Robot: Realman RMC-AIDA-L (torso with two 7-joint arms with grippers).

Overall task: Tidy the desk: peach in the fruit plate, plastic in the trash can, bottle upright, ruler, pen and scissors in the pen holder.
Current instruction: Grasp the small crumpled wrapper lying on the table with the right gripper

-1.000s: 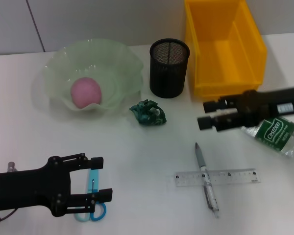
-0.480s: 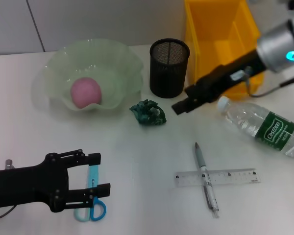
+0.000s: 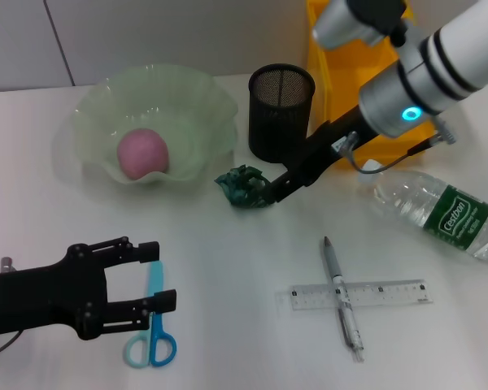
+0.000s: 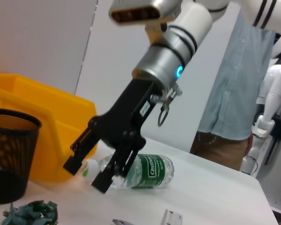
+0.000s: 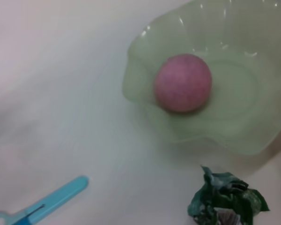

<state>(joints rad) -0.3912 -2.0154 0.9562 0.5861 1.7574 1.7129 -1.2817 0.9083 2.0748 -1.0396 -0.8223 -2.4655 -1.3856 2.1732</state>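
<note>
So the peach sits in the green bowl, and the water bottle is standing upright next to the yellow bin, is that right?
Not quite. The peach does sit in the green bowl, but the head view shows the water bottle lying on its side on the desk, near the yellow bin, not standing upright.

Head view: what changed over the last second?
The right gripper left the lying bottle and swung across to the green plastic wad, fingers open. The left gripper drew back slightly along the scissors. Peach, pen and ruler stayed put.

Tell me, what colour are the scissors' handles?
The scissors have light-blue and darker blue handles, clearest in the head view, beside the left end effector.
</note>
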